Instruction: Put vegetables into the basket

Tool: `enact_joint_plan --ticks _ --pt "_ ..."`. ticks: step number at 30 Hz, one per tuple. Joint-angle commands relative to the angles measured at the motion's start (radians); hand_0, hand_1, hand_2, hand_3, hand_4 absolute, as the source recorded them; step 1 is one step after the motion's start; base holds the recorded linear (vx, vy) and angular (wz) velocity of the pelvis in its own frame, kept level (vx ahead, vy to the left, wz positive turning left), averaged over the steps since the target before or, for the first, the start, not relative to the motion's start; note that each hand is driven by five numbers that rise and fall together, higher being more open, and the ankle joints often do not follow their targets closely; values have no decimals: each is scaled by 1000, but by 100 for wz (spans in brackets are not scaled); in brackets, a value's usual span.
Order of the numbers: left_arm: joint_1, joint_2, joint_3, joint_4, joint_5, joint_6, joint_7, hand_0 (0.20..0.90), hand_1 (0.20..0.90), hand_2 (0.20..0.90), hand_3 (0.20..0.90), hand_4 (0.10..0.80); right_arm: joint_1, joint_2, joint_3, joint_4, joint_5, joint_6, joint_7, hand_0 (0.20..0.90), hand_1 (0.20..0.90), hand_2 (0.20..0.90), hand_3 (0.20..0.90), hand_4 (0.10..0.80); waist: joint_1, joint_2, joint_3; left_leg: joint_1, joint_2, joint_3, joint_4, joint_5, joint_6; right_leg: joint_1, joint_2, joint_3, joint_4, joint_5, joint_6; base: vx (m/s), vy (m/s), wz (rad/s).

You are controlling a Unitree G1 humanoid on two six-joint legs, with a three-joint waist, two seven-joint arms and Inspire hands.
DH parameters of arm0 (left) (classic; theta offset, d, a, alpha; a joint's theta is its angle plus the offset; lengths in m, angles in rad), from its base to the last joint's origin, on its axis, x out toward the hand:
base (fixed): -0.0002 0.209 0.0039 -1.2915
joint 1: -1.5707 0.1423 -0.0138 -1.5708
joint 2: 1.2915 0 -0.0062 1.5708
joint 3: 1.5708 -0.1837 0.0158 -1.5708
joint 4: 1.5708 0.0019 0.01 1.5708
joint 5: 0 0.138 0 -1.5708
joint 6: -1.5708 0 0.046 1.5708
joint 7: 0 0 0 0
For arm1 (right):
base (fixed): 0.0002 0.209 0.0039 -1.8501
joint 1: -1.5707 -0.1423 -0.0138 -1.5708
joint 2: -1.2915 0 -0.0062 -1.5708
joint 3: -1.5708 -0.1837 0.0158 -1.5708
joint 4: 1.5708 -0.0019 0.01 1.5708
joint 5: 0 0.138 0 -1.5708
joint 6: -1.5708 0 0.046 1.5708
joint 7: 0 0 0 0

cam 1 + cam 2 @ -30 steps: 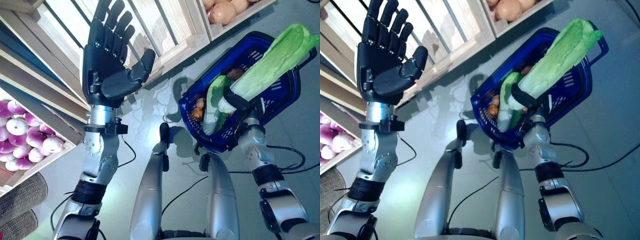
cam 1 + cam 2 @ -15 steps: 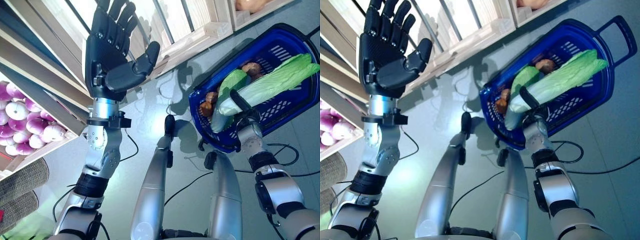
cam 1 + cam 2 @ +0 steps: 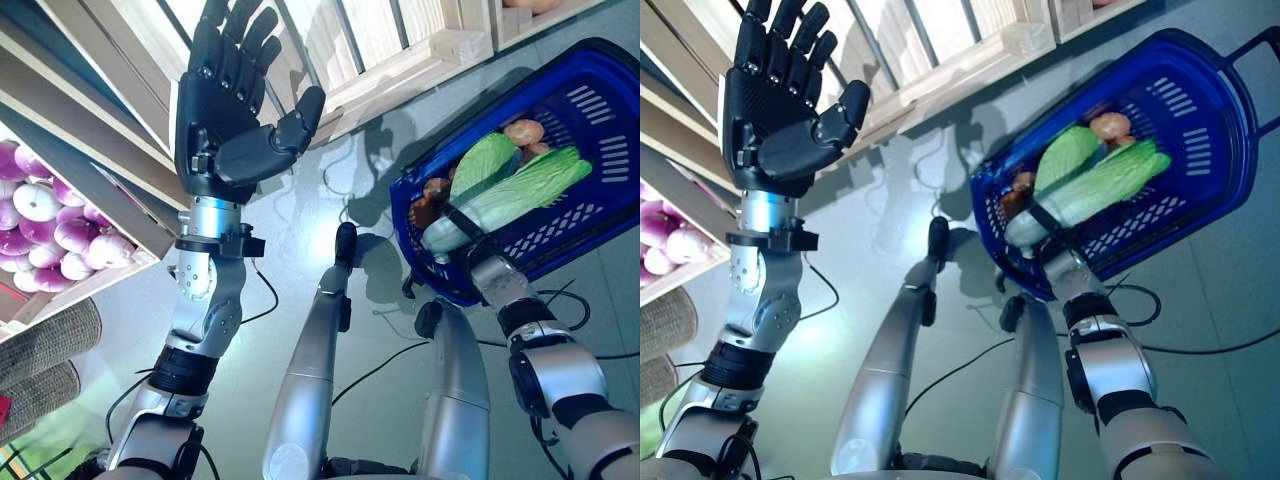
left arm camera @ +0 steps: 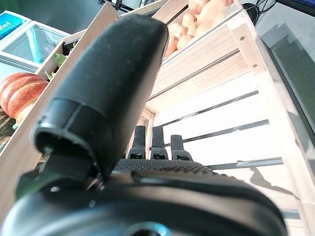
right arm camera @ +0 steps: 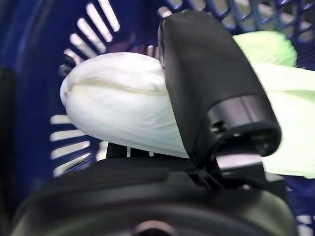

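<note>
You can make out many of the purple onions (image 3: 45, 240) at the far left, though the sloping wooden shelf (image 3: 110, 130) and the view's edge cut off part of their bin. Your left hand (image 3: 225, 115) is raised in front of the slatted wooden rack (image 3: 940, 45), palm toward the camera, fingers straight and spread wide with the thumb standing out, holding nothing; its wrist view shows only the thumb and some fingertips (image 4: 152, 142) against the slats, with pale round produce (image 4: 197, 12) in a crate beyond. Further right, the blue basket (image 3: 1200, 200) sits on the grey floor (image 3: 900, 190), its handle and far rim cut off at the right edge. Your right hand (image 3: 463, 232) is down at the basket's near rim, and its thumb (image 5: 206, 83) is wrapped over the white stem end of the Chinese cabbage (image 3: 520, 195), which lies inside the basket with its green leaves pointing toward the far side. The other fingers are hidden under the cabbage. A second green leafy vegetable (image 3: 1065, 160) lies just beside it, and brown round vegetables (image 3: 522, 132) show at both ends, partly hidden.
</note>
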Motion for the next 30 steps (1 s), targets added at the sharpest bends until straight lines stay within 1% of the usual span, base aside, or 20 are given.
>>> enact_joint_plan --ticks 1,3,9,11,12,13,14,16,17,19,20,23,24,26,27,28,29,30 --pt "-33 -21 59 -171 10 -51 -32 900 900 900 900 800 -5 -72 9 -28 35 27 32 900 900 900 900 800 4 103 -3 -27 -61 -12 59 -77 -1 16 28 26 -60 78 28 0 0 0" --pt "-42 -14 55 -174 0 -44 -20 900 900 900 900 800 -13 -79 10 -13 36 39 25 900 900 900 900 800 5 102 -3 -30 -62 -13 62 -76 1 13 28 25 -56 79 28 -5 -10 2" --pt "-48 -7 57 -182 -10 -14 3 900 900 900 900 800 -15 -88 9 7 32 31 -12 900 900 900 900 800 6 97 -3 -13 -64 -11 65 -83 4 29 29 19 -62 83 30 -2 -6 1" --pt "-40 -10 53 -186 -23 -2 -15 900 900 900 900 800 -9 -87 9 7 24 21 -30 900 900 900 900 800 6 93 -3 4 -64 -10 61 -85 4 45 31 16 -72 87 32 0 0 0" --pt "-41 -11 49 -189 -50 24 -51 900 900 900 900 800 -8 -87 8 8 7 11 -37 900 900 900 900 800 5 91 -3 14 -64 -10 57 -85 4 55 31 14 -81 88 34 0 0 0" --pt "-41 -8 42 -197 -113 60 -110 900 900 900 900 800 -7 -92 7 9 -29 -5 -53 900 900 900 900 800 4 89 -3 26 -63 -8 51 -86 6 68 31 12 -91 90 34 0 0 0" --pt "-39 -8 40 -198 -136 71 -127 900 900 900 900 800 -6 -93 8 7 -55 -15 -60 900 900 900 900 800 3 88 -3 34 -62 -8 47 -86 6 75 32 12 -98 92 35 0 0 0" --pt "-37 0 18 -193 -136 105 -134 900 900 900 900 800 3 -88 24 -2 -168 -51 -102 900 900 900 900 800 -2 79 -3 83 -62 -11 9 -77 7 122 38 15 -146 113 44 0 0 0" --pt "-39 1 11 -191 -139 110 -137 900 900 900 900 800 2 -87 30 -2 -179 -54 -112 900 900 900 900 800 -3 76 -3 97 -62 -12 -4 -73 7 135 38 14 -162 119 46 15 -41 -6" --pt "-42 1 -2 -180 -135 130 -150 900 900 900 900 800 -2 -83 45 5 -196 -77 -134 900 900 900 900 800 -2 63 -3 174 -62 -8 -74 -54 4 213 42 4 -239 141 57 19 -37 -7" --pt "-40 8 -10 -167 -149 118 -156 900 900 900 900 800 3 -79 51 4 -227 -81 -156 900 900 900 900 800 -5 57 -3 212 -63 -4 -111 -45 3 253 45 -2 -279 153 62 14 -11 -6" --pt "-22 13 -15 -144 -139 125 -163 900 900 900 900 800 35 -71 58 4 -277 -110 -174 900 900 900 900 800 -6 49 -3 284 -65 -2 -175 -28 -4 330 48 -14 -334 166 70 13 18 -15" --pt "-6 25 -20 -128 -130 132 -175 900 900 900 900 800 68 -63 68 -12 -317 -124 -183 900 900 900 900 800 -9 44 -3 345 -61 -1 -226 -13 -6 390 52 -17 -370 170 76 33 36 -13" --pt "37 45 -27 -102 -101 142 -196 900 900 900 900 800 155 -50 70 -50 -376 -146 -202 900 900 900 900 800 -13 32 -3 470 -43 2 -318 12 -13 512 56 -22 -421 169 87 57 48 -16" --pt "53 50 -30 -96 -110 151 -210 900 900 900 900 800 192 -44 67 -71 -379 -155 -201 900 900 900 900 800 -16 28 -3 506 -37 3 -347 24 -13 549 58 -23 -435 170 89 59 33 -15" --pt "71 49 -32 -90 -111 159 -216 900 900 900 900 800 229 -33 64 -87 -388 -166 -199 900 900 900 900 800 -18 25 -3 544 -35 6 -364 23 -13 588 58 -25 -445 163 91 60 24 -12" --pt "95 49 -33 -79 -87 160 -222 900 900 900 900 800 277 -20 59 -107 -411 -184 -192 900 900 900 900 800 -21 22 -3 585 -31 6 -380 25 -14 631 59 -27 -458 160 92 98 37 -8" --pt "134 54 -37 -65 -78 167 -259 900 900 900 900 800 359 -13 60 -147 -463 -206 -187 900 900 900 900 800 -27 18 -6 638 -24 6 -397 29 -15 690 61 -27 -478 160 90 120 43 -5"
